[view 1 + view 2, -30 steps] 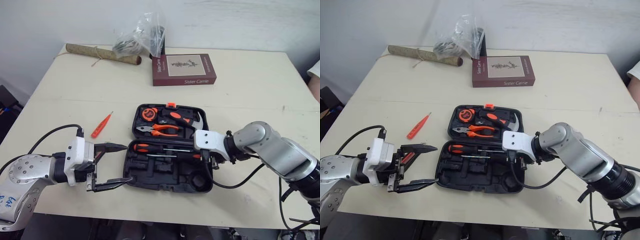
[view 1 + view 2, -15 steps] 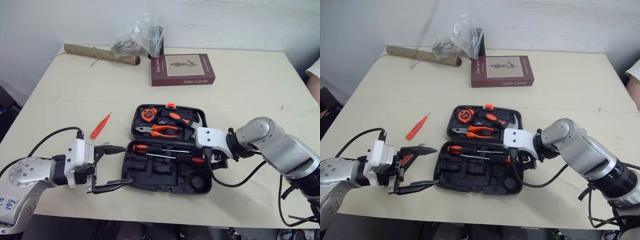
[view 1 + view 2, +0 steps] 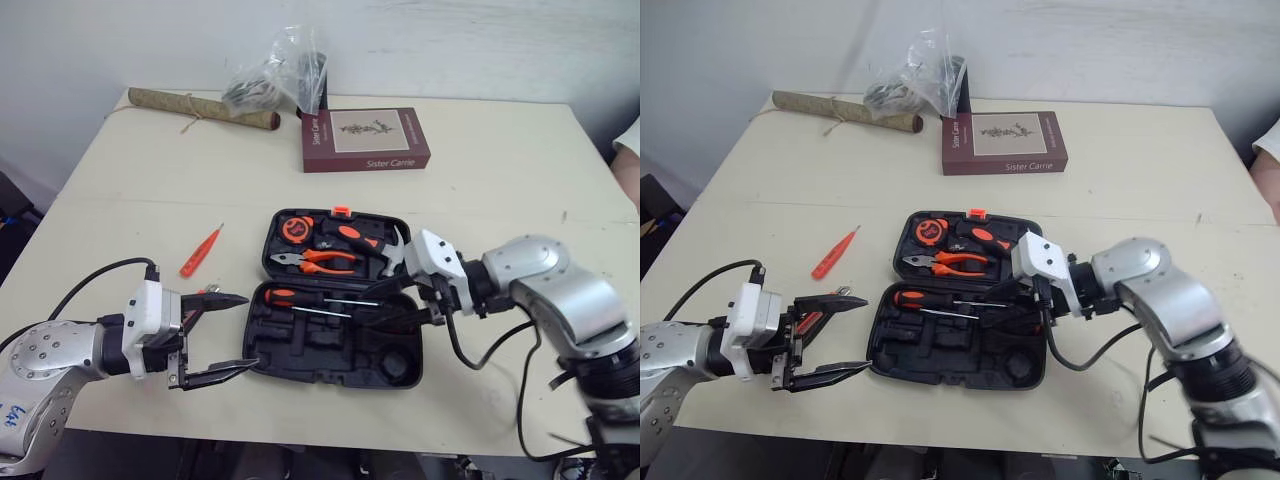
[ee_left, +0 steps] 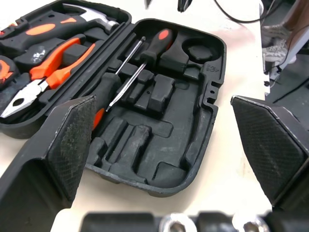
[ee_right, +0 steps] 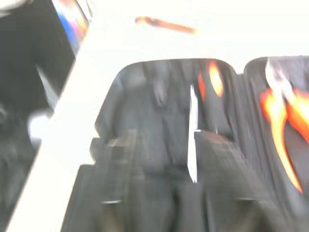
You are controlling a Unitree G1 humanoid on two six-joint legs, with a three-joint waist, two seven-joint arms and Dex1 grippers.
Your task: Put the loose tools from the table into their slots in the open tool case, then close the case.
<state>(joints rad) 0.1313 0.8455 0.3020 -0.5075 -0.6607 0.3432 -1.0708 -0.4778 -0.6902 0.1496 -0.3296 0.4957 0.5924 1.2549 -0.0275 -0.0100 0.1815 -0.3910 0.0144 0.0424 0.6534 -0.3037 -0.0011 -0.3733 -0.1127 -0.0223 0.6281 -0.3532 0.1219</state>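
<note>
Left eye view, from the left: the left gripper (image 3: 248,332) hovers low over the table (image 3: 500,180), just beside the left edge of the case (image 3: 330,350); its 2 fingers (image 4: 72,140) gape wide and hold nothing; they point at the case's front half.

Beyond it 1 of the 2 loose tools, an orange tester (image 3: 201,251), lies flat on the table, near the case's left side but apart from it.

The case lies open in mid-table, both halves flat; the far half holds a tape (image 3: 297,227), pliers (image 3: 318,262) and a hammer (image 3: 372,243); the front half holds 2 screwdrivers (image 3: 300,297) side by side along its far edge, and its other slots are bare, as the left wrist view shows.

The right gripper (image 3: 375,306) reaches in from the right over the screwdrivers' right end; its fingers stand apart, 1 toward the far side and 1 toward the near side; whether they touch a screwdriver I cannot tell.

Along the far edge lie a roll (image 3: 205,108), a bag (image 3: 280,75) and a book (image 3: 367,138).
</note>
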